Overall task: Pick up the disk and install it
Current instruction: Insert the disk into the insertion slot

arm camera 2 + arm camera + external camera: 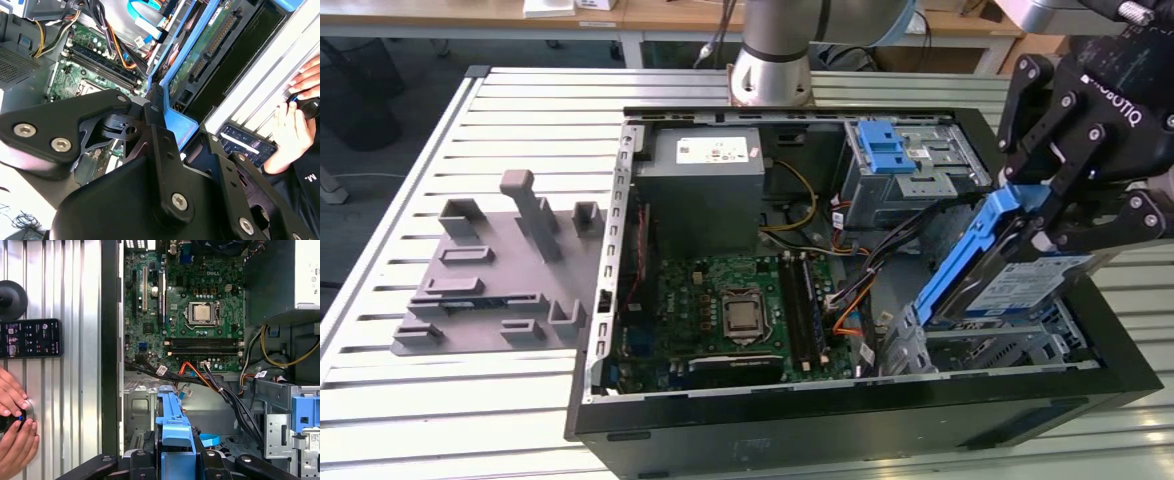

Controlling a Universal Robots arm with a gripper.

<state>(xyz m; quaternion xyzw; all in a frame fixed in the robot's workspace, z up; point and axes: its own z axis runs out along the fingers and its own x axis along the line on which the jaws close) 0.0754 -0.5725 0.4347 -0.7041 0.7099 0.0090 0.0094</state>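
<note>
The disk [1017, 284], a silver drive with a white-and-blue label in a blue plastic bracket, hangs steeply tilted over the metal drive bay [1007, 350] at the exterior view's right front corner of the open computer case [854, 412]. My black gripper [1051, 212] is shut on the disk's upper end. In the second wrist view the gripper [167, 111] clamps the blue bracket, and the disk's [200, 50] green circuit-board underside shows. In the first wrist view the disk's blue bracket [172, 415] sticks out from the gripper [172, 461] toward the bay floor.
Inside the case lie the motherboard [734, 300], the grey power-supply box [700, 170], a silver cage with a blue latch [907, 160] and loose cables [220, 385]. A grey fixture [494, 270] sits on the slatted table. A person's hands [15, 435] and a phone [30, 337] rest beside the case.
</note>
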